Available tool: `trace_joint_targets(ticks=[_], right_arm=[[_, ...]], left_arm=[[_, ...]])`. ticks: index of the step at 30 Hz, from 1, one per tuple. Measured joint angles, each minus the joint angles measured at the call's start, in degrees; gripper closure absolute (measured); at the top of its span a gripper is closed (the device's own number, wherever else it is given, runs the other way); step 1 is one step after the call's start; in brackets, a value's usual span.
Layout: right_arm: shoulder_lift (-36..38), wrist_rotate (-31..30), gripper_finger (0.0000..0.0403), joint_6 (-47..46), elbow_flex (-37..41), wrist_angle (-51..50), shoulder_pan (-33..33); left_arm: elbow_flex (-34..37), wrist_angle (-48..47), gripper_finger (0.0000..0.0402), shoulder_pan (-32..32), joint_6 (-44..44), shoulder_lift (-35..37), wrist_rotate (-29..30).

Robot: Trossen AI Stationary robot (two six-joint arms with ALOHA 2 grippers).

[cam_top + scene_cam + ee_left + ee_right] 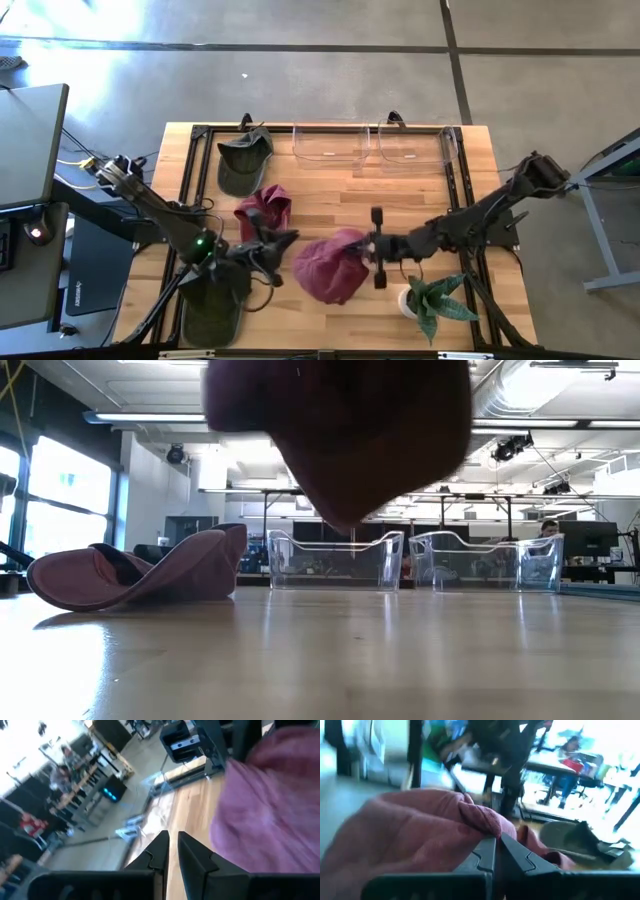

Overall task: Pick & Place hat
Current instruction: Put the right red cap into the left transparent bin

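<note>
The pale wooden table [330, 190] with its black frame carries everything. Two clear plastic bins [375, 143] stand side by side at its far edge. A dark olive-green cap [243, 162] lies just to the left of the bins, and another dark green cap [213, 305] lies at the near left edge, under the left arm. A maroon cloth cap [264, 208] rests crumpled on the wood between them.

A second maroon cap [330, 266], the largest, hangs lifted off the table near the middle front, filling the top of the low view. The right gripper [368, 247] has its fingers pinched tight on a fold of this cap's fabric. The left gripper [275, 243] sits just beside it, fingers nearly together and gripping nothing. A small green potted plant [432, 301] stands at the near right.
</note>
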State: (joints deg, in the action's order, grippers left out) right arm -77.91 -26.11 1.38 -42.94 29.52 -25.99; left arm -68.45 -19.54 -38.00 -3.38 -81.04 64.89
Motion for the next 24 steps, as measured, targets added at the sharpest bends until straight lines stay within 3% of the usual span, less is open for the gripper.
trace_joint_targets(ticks=[2, 8, 13, 17, 21, 24], right_arm=[[0.0, 1.6, 0.0398, -9.0, 1.8, 2.8, 2.1], [-0.9, 14.9, 0.0397, -29.9, 8.5, 18.4, 5.6], [-3.1, 13.4, 0.0399, -38.9, 11.5, 20.7, 5.8], [-6.0, 17.5, 0.0396, -40.0, 8.1, 21.8, 4.7], [-7.6, 27.3, 0.0395, -35.8, 3.6, 20.2, 3.3], [-7.2, 31.2, 0.0398, -30.9, 1.9, 15.1, 2.2]], left_arm=[[0.1, -4.3, 0.0367, -0.3, 5.5, 0.8, 0.0], [0.1, -11.9, 0.0367, -0.3, 14.6, 1.0, 0.0], [0.1, -14.5, 0.0367, -0.3, 17.5, 1.1, 0.3], [0.1, -14.6, 0.0367, -0.3, 18.3, 1.1, -0.2], [0.1, -14.5, 0.0367, -0.3, 16.9, 1.1, -6.6], [1.9, -10.2, 0.0367, -0.1, 13.5, 0.2, -9.0]])
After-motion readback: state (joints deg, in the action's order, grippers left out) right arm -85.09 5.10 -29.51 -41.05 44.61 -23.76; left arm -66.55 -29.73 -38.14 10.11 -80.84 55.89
